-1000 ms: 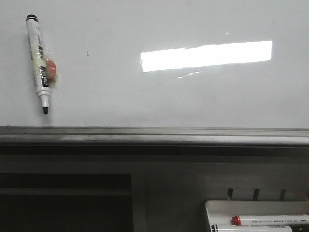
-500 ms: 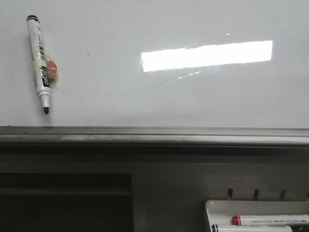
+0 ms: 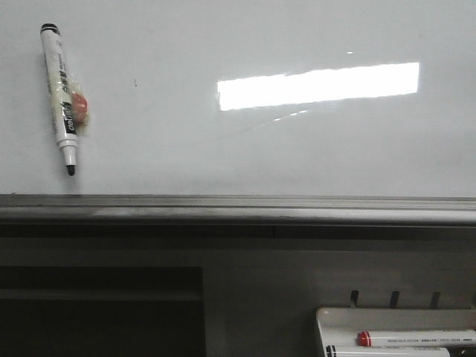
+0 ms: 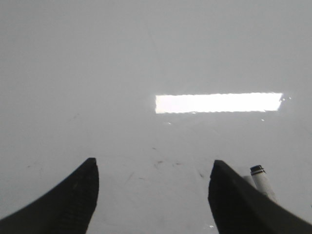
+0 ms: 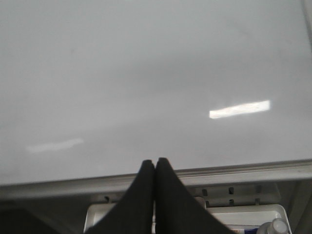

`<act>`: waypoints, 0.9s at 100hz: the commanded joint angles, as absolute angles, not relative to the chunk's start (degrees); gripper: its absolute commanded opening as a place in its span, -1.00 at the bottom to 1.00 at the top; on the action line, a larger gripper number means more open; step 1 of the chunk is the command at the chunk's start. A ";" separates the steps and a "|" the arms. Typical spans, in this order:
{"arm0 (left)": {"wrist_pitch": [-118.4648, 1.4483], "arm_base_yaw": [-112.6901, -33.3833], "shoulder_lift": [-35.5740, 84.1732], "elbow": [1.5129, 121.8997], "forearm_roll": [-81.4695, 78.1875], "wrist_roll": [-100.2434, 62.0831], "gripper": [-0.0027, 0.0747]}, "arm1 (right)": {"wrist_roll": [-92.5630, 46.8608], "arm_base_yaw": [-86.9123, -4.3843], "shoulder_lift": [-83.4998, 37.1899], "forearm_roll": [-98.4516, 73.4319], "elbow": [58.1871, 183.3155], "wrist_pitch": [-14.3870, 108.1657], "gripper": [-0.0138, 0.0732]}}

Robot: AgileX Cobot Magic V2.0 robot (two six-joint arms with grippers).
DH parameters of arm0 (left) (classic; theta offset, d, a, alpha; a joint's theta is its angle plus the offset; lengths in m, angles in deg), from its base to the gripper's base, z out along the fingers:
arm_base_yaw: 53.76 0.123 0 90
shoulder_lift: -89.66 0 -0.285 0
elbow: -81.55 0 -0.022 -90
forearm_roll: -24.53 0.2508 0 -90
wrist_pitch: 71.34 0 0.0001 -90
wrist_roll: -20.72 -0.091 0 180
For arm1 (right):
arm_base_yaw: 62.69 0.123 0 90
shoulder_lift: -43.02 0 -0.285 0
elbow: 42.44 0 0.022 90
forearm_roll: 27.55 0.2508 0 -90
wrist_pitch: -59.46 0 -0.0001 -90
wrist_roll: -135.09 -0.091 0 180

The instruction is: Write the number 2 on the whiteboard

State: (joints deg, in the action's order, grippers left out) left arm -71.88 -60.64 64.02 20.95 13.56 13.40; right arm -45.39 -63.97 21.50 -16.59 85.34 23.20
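Note:
The whiteboard (image 3: 245, 149) fills the upper part of the front view, glossy white with a bright light reflection and a grey ledge (image 3: 238, 210) along its near edge. No number 2 shows on it. A white marker (image 3: 62, 97) with black tip and an orange blob on its barrel lies on the board at the far left, uncapped. No gripper shows in the front view. My left gripper (image 4: 153, 168) is open and empty over the board (image 4: 146, 63), with the marker's end (image 4: 261, 179) beside one finger. My right gripper (image 5: 155, 163) is shut and empty above the ledge (image 5: 234, 173).
A small white tray (image 3: 394, 331) with markers, one with a red band (image 3: 416, 339), stands at the front right below the ledge. It also shows in the right wrist view (image 5: 253, 214). A dark recess (image 3: 100, 312) lies at the front left.

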 commanded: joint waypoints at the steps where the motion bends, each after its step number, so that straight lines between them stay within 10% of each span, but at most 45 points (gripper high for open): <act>1: -76.56 -64.50 61.55 22.50 12.94 13.86 0.23 | -32.03 -63.49 20.27 -8.79 87.46 26.01 -0.80; 35: -84.15 -81.76 47.77 22.50 9.27 13.86 0.10 | -23.58 -51.15 20.27 -3.88 87.46 27.66 -0.26; 90: -97.48 -96.51 25.48 22.50 -3.49 13.86 0.10 | -23.58 -47.69 17.64 -2.61 87.46 40.07 -0.27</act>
